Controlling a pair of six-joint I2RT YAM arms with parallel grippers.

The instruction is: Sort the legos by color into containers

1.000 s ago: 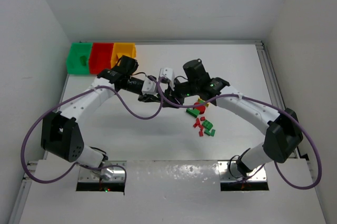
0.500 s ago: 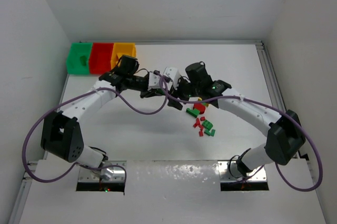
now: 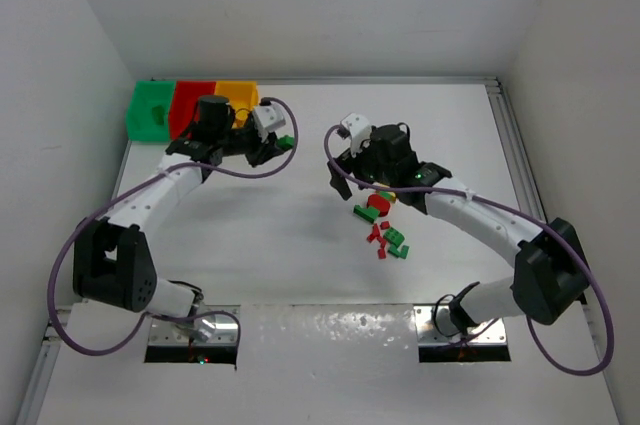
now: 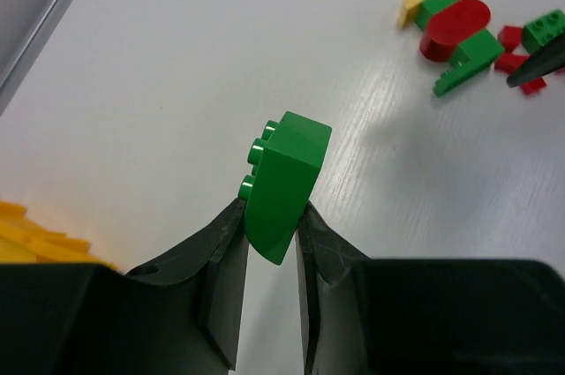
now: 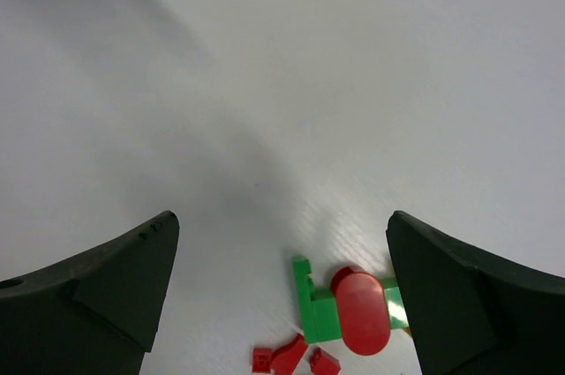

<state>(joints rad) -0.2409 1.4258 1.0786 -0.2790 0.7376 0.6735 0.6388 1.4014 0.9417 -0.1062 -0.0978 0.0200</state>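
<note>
Brick (image 4: 284, 172) green, seemingly sloped, pinched in left end effector (image 4: 269, 212); right end effector (image 5: 281, 218) spread.

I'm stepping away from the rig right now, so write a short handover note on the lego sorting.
Left gripper: shut on a green brick, held off the table beside the yellow bin.
Right gripper: open, empty, near the loose pile.
Green bin, red bin, yellow bin: in a row at the far left; contents unclear.
Done: one green brick picked.
Left: drop it in the green bin, then sort the pile's red, green and yellow pieces.
</note>
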